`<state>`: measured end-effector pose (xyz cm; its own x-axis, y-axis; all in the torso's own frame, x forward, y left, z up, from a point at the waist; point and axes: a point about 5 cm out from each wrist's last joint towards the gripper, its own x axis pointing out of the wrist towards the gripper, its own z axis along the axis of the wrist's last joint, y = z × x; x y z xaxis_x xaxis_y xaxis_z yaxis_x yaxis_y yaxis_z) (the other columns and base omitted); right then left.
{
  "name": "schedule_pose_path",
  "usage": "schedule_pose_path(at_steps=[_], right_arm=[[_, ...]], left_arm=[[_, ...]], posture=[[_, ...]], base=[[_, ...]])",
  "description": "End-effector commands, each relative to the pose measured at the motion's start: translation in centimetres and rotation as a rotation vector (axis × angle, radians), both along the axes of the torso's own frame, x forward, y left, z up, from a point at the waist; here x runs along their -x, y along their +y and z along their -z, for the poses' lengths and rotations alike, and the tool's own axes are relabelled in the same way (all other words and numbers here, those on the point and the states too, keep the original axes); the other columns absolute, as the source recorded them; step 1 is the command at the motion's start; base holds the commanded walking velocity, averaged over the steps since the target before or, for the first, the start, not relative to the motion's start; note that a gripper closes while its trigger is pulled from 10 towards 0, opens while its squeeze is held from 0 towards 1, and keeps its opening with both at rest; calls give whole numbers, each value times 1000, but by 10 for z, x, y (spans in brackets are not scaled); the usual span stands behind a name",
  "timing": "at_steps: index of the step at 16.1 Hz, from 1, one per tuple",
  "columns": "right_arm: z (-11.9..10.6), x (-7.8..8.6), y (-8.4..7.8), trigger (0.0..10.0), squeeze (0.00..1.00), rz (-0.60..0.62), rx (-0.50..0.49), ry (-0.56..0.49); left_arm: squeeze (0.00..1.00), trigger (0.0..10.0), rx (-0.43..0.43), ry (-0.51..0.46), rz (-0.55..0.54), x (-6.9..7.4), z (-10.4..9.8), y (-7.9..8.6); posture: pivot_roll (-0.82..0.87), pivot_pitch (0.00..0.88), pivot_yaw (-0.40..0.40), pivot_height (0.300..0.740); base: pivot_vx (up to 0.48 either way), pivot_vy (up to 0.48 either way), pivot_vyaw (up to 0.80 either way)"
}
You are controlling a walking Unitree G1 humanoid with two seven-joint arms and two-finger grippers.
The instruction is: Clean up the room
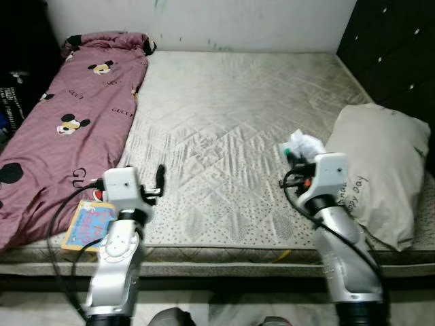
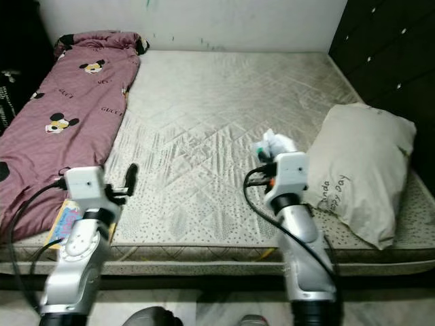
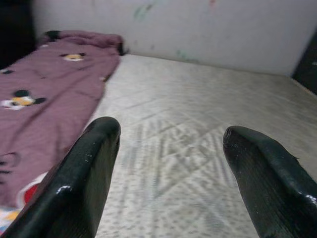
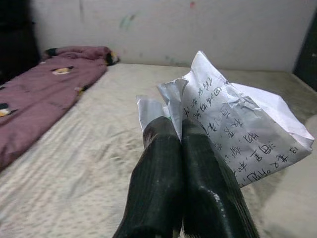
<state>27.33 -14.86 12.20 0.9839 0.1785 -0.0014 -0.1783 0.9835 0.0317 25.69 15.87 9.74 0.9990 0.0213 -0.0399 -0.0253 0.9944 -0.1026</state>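
Even, soft indoor light; wrist views slightly blurred up close.

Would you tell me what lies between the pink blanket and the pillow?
Bare mattress between blanket and pillow, with both grippers and a crumpled white paper above it, in the left eye view.

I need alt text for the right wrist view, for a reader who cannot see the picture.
The right gripper, its two black fingers pressed together, holds a crumpled white paper with handwritten characters above a beige quilted mattress. A maroon blanket with cartoon mouse prints lies along the mattress's left side, before a pale wall.
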Motion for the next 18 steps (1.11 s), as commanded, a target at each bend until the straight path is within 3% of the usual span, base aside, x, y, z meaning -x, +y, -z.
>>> schedule_pose_path(at_steps=[1,6,8,10,11,16,18], right_arm=[[-1,-1,1,10000,0,-10,22,-11],[5,-1,3,10000,0,-18,7,36],[11,-3,-1,10000,0,42,21,82],[10,-4,1,10000,0,39,44,75],[6,-6,5,10000,0,22,92,33],[7,-8,-1,10000,0,83,163,20],[7,-6,0,10000,0,49,118,37]], left_arm=[[0,10000,-2,1,-5,-1,-1,1],[0,10000,-17,-20,17,-2,-3,1],[0,10000,-40,-47,34,-3,-6,2],[0,10000,-24,-30,23,-3,-5,2],[0,10000,32,-26,46,-3,-5,3],[0,10000,27,-21,24,-2,-3,2],[0,10000,29,-23,26,-2,-3,1]], posture=[[-88,0,21,740],[-89,0,25,740],[-86,0,26,740],[-87,0,27,740],[-88,0,27,740],[-88,0,25,740],[-89,0,22,740]], base=[[0,296,0],[0,0,0],[0,0,0],[0,0,0],[0,0,0],[0,111,0],[0,289,0]])
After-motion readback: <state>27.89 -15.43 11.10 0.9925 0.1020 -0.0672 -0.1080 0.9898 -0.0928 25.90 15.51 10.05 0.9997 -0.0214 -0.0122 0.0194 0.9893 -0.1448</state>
